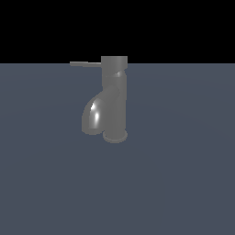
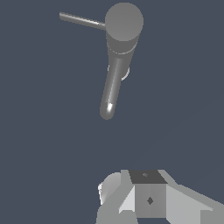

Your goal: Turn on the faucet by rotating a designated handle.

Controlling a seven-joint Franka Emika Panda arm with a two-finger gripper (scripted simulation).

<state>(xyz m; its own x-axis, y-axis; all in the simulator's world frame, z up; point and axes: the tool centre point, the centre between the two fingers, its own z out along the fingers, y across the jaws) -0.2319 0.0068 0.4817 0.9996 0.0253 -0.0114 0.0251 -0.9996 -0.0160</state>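
Observation:
The dull grey faucet [image 1: 114, 98] stands upright on its round base flange, and its fat glossy spout [image 1: 94, 114] curves down toward the exterior view's left. The handle [image 1: 85, 64], a thin straight rod, sticks out level from the top cap toward the exterior view's left. The wrist view looks down on the faucet [image 2: 124, 22], the handle [image 2: 82, 20] and the spout [image 2: 111, 87]. Only grey blocky parts of my gripper [image 2: 146, 177] show at that picture's edge, well apart from the faucet and touching nothing. Its fingertips are not distinguishable. The arm is absent from the exterior view.
The faucet stands on a flat dark blue-grey surface [image 1: 183, 183] that stretches all around it. A black background lies behind the surface's far edge.

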